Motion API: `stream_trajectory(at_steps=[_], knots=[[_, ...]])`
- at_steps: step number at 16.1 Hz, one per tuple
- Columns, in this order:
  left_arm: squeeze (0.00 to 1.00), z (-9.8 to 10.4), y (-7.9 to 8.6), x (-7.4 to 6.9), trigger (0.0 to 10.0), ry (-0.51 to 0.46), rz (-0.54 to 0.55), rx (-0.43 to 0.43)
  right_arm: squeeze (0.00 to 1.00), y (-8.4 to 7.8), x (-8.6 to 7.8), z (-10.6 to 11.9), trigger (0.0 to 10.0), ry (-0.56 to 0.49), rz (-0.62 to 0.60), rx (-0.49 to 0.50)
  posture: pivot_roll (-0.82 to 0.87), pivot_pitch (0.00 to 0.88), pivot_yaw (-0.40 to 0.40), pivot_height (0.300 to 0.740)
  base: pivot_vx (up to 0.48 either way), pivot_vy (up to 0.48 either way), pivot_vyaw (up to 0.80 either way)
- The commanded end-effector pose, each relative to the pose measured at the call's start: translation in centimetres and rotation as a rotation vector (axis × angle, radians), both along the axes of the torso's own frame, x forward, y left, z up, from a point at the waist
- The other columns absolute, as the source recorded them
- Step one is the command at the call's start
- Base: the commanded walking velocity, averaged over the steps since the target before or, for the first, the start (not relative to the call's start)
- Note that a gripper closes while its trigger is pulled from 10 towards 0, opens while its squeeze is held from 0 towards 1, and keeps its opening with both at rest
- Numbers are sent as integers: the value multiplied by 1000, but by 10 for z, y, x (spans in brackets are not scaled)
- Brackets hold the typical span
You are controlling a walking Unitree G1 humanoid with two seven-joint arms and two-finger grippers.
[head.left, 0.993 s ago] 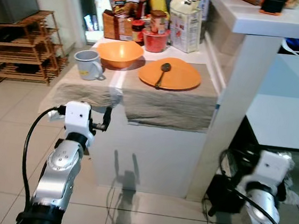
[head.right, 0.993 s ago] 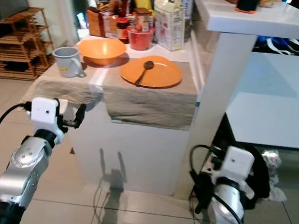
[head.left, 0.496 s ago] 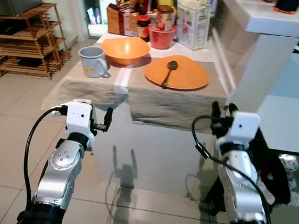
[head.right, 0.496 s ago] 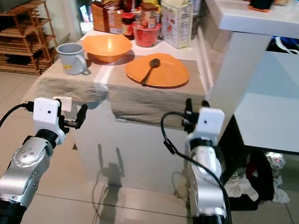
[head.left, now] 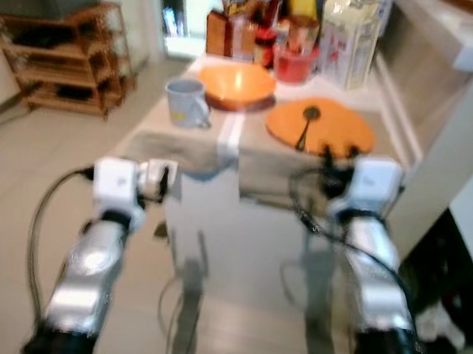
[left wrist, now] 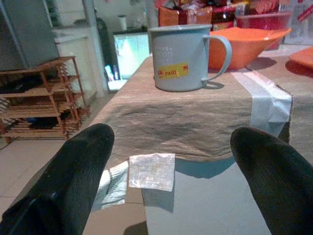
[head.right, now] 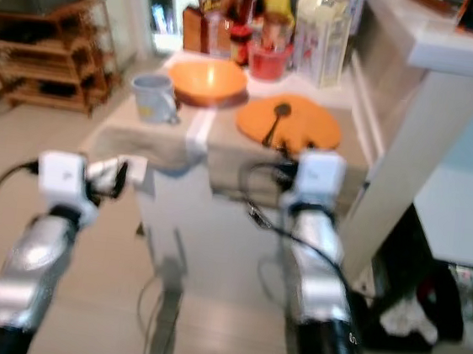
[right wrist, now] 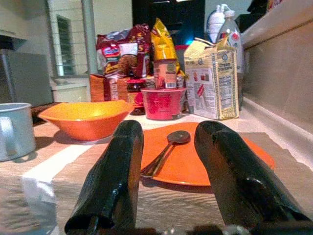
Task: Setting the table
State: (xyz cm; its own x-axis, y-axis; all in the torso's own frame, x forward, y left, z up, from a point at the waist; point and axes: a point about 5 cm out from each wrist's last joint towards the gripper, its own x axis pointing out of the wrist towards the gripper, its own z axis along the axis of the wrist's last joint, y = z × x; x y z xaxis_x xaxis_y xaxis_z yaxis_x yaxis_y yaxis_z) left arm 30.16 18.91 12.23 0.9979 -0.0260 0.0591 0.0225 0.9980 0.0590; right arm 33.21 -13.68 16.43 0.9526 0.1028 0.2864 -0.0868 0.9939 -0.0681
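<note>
An orange plate (head.left: 320, 127) with a dark spoon (head.left: 306, 125) on it lies on a beige cloth over the low table (head.left: 222, 154). Left of the plate are an orange bowl (head.left: 236, 86) and a grey mug (head.left: 185, 102). My right gripper (head.left: 340, 157) is open at the table's front edge, just before the plate (right wrist: 171, 164), level with the spoon (right wrist: 168, 147). My left gripper (head.left: 161, 182) is open, below and in front of the cloth's left corner, facing the mug (left wrist: 181, 58). Both hold nothing. The head views are blurred.
Food packets, a pack of cream crackers and a red tub (head.left: 295, 65) crowd the table's back. A white counter and its pillar (head.left: 471, 117) stand close on the right. A wooden rack (head.left: 67, 58) is far left. A paper tag (left wrist: 151, 171) hangs under the cloth. Tiled floor lies around.
My right arm has come up from beside the pillar to the table edge in front of the plate. The camera has shifted and blurred. The left gripper has moved left along the table's front.
</note>
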Motion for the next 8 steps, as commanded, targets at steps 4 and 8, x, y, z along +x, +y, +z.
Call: stream_trajectory(at_steps=[4,8], knots=[[0,-5,0,-51,10000,126,-180,55,0,-27,14,-5,10000,48,-75,-25,-68,0,99,740,98,288,0],[0,7,-9,-40,10000,79,-193,75,0,-37,26,2,10000,39,-129,-20,-44,0,114,740,98,0,0]])
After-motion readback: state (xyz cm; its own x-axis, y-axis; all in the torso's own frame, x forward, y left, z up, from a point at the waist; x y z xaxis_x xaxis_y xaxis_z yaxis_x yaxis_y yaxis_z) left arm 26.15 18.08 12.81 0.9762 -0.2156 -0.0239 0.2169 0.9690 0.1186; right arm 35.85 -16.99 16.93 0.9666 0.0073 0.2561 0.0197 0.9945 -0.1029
